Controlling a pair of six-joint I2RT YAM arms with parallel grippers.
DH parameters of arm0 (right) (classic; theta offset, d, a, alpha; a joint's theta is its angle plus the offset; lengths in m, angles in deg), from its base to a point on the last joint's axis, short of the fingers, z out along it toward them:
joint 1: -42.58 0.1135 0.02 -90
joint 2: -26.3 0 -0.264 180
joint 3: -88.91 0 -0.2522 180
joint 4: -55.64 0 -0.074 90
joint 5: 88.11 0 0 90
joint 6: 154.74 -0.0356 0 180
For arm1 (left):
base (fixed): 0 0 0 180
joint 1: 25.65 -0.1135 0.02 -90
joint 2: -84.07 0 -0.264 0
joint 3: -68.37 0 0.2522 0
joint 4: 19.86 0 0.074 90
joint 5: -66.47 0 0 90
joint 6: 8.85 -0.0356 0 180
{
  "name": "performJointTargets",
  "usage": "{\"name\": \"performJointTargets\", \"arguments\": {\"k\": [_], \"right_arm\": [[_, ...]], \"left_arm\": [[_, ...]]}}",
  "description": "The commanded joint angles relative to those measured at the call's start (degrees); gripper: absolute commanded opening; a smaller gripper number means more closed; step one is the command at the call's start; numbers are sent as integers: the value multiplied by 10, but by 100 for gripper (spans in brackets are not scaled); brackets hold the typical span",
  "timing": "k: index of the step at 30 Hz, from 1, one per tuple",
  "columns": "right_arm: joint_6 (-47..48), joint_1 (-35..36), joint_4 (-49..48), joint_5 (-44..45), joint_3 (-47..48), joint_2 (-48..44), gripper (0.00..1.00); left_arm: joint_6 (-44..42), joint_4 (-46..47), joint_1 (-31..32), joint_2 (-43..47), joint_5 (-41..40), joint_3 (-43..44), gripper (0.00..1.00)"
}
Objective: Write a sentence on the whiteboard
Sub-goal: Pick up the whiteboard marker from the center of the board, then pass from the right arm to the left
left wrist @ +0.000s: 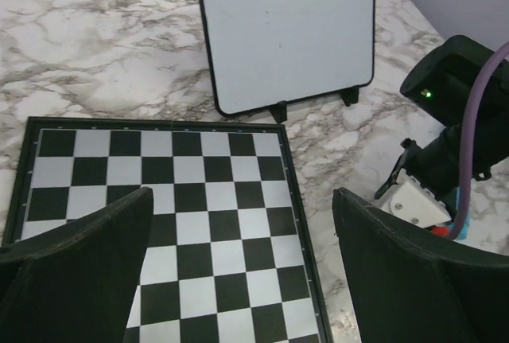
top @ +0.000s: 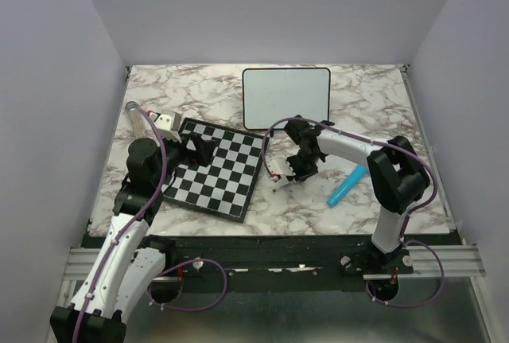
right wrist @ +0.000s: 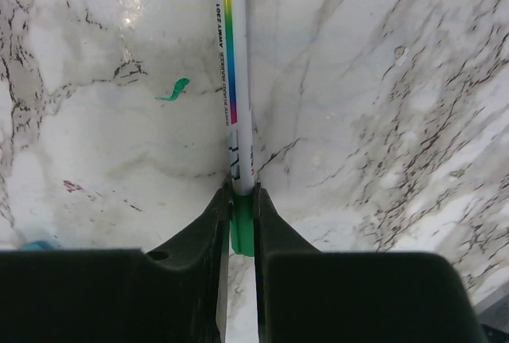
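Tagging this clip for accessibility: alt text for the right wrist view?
The right gripper pinches a slim white marker with a rainbow stripe, lying on the white marbled table. A small teal-green smear sits left of it.

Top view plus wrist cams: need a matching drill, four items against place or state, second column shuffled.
Items:
1. whiteboard
2. chessboard
3. marker
4. blue cylinder

Place or state:
A. pinched in the right gripper
B. blank, at the far middle of the table
C. lying on the marble beside the right arm
D. below the open left gripper

Pairs: 1-B, 2-D, 3-A, 4-C
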Motion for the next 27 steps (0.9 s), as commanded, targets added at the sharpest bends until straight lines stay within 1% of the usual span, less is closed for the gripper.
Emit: {"name": "performJointTargets", "arguments": {"k": [1, 2, 3, 5, 6, 7, 8, 9, 10, 11, 12, 14, 15, 19, 27], "right_arm": [[-100, 2, -60, 10, -57, -48, 6], [-117, 2, -70, 7, -69, -59, 5], [-123, 2, -94, 4, -93, -73, 5], [-135, 2, -114, -9, -114, -108, 5], [-140, 2, -118, -12, -126, -117, 5], [-141, 1, -121, -13, -131, -126, 5], [-143, 1, -123, -15, -136, -146, 5], [-146, 1, -130, -20, -142, -155, 5], [-147, 1, -135, -26, -154, -165, 5], [-148, 1, -136, -41, -159, -181, 5], [-151, 1, -141, -47, -163, -188, 5], [-150, 0, -143, -56, -171, -197, 5], [-148, 1, -149, -57, -172, -204, 5], [-144, 1, -153, -70, -177, -217, 4], [-139, 2, -157, -105, -181, -245, 4]], "left_arm": [[69, 26, -3, -39, 110, 27, 99], [84, 31, -3, -57, 123, 27, 99], [127, 43, -3, -68, 149, 22, 99], [176, 71, -3, -96, 175, 9, 99], [201, 119, -3, -104, 203, -12, 99], [252, 143, -3, -113, 210, -25, 99], [275, 165, -3, -129, 214, -37, 99], [295, 212, -2, -137, 216, -63, 99], [336, 241, -1, -145, 222, -78, 98], [349, 262, 2, -163, 222, -91, 98], [357, 288, 13, -172, 222, -106, 98], [353, 290, 29, -196, 209, -108, 96], [349, 289, 47, -205, 203, -104, 96], [333, 290, 83, -251, 183, -87, 93], [296, 299, 135, -365, 172, -49, 86]]}}
